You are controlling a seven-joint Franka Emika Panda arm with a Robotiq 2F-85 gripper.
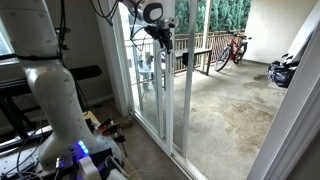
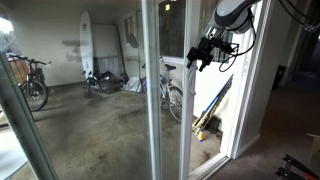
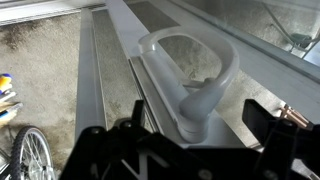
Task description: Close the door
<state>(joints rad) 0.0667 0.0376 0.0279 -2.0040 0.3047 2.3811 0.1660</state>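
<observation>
The sliding glass door has a narrow white frame and stands upright in both exterior views [image 1: 166, 95] [image 2: 155, 100]. In the wrist view its white stile [image 3: 115, 60] carries a pale D-shaped handle [image 3: 190, 60]. My gripper is high up at the door's edge in both exterior views [image 1: 160, 32] [image 2: 205, 52]. In the wrist view the gripper [image 3: 198, 135] is open. Its two black fingers stand on either side of the handle's near end, with gaps on both sides. An open gap to the concrete patio [image 1: 225, 110] lies beside the door.
A red bicycle [image 1: 232, 48] leans at the patio railing. Another bicycle [image 2: 172, 95] stands just beyond the glass, and its wheel [image 3: 30, 155] shows in the wrist view. A surfboard [image 2: 87, 45] leans on the far wall. My arm's white base [image 1: 61, 151] stands indoors.
</observation>
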